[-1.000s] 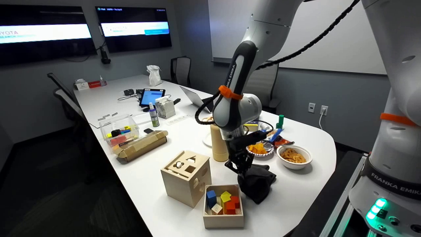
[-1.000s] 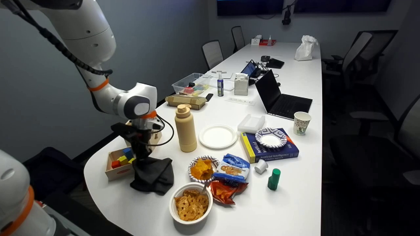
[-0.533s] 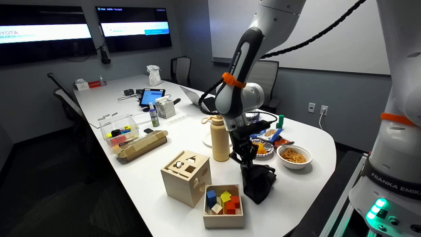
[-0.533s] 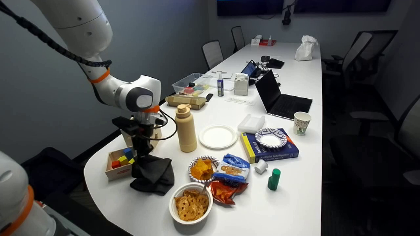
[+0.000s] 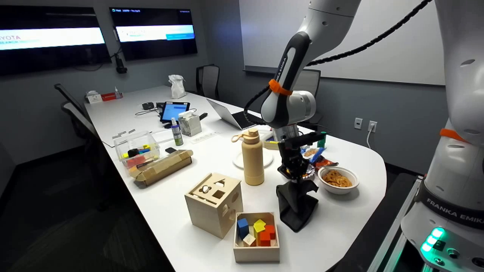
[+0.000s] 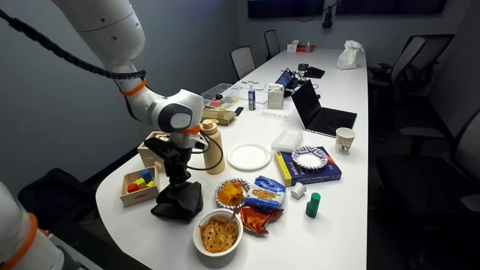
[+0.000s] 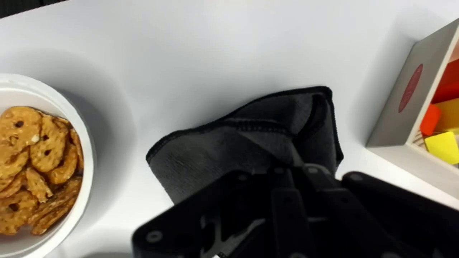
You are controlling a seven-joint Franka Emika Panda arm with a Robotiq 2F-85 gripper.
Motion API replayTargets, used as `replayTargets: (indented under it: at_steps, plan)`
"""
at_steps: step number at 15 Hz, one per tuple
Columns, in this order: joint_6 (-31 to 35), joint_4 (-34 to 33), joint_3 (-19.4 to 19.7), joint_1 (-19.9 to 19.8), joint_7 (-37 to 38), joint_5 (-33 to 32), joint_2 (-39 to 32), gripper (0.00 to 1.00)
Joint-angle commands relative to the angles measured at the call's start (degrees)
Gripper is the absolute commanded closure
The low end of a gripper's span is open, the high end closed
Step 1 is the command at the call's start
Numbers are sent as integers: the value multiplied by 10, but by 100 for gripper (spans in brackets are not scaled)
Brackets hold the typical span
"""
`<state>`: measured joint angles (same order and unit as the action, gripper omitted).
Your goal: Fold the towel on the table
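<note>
The dark charcoal towel lies bunched on the white table [image 5: 325, 241] in both exterior views [image 5: 297, 213] [image 6: 179, 204]. Part of it rises in a peak to my gripper, and its lower edges rest on the table. My gripper [image 5: 297, 181] points down above the towel and is shut on the raised part. In the wrist view the towel [image 7: 208, 157] has folds running up between the close-set fingertips of the gripper [image 7: 296, 170]. The part held between the pads is hidden by the fingers.
A tray of coloured blocks [image 5: 257, 255] and the wooden shape-sorter box [image 5: 210, 209] stand beside the towel. A tan bottle [image 5: 252, 162] stands behind. A pretzel bowl [image 6: 198, 243], a bowl of chips [image 6: 230, 195] and snack bags [image 6: 264, 193] lie close on the other side.
My gripper has moved right in both exterior views, away from the block tray and toward the snacks. The towel's held part has shifted with it and stands up in a peak; its lower edges barely moved.
</note>
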<state>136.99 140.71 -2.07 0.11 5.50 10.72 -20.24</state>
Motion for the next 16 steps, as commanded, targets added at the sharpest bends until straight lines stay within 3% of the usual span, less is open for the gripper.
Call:
replayTargets:
  at_steps: [1, 7, 16]
  plan:
    - [-9, 5, -1, -20, -41, 13, -9, 99]
    - [-18, 7, -17, -25, -80, 31, -30, 99]
    - [28, -28, -27, -32, -112, 44, -122, 99]
